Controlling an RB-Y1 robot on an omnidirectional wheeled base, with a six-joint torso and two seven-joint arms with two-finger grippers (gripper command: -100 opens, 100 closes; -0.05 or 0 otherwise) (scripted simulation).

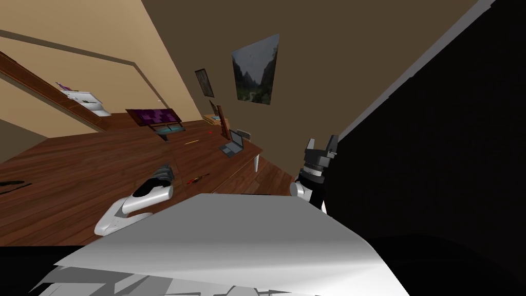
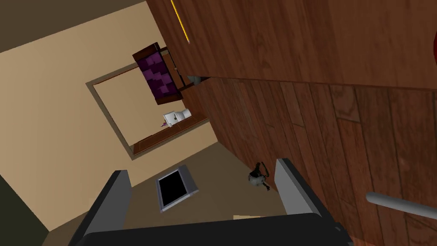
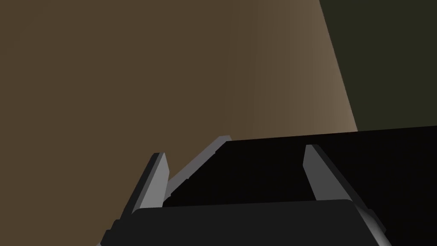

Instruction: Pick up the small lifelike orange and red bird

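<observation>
Bird [image 1: 198, 179]: small orange-red shape on desk [image 1: 205, 154], near left gripper [image 1: 164, 173], at its 3 o'clock | left fingers [image 2: 293, 188] released, empty | right gripper [image 1: 321, 149] idle, fingers spread | step: approach | next: swing left hand to 3 o'clock, straddle bird, then clench.

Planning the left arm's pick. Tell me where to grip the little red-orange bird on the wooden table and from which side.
Likely across the narrow middle of the bird, from above: it looks low and elongated on the table, beside the open left hand. Finer shape is too small to tell.
</observation>
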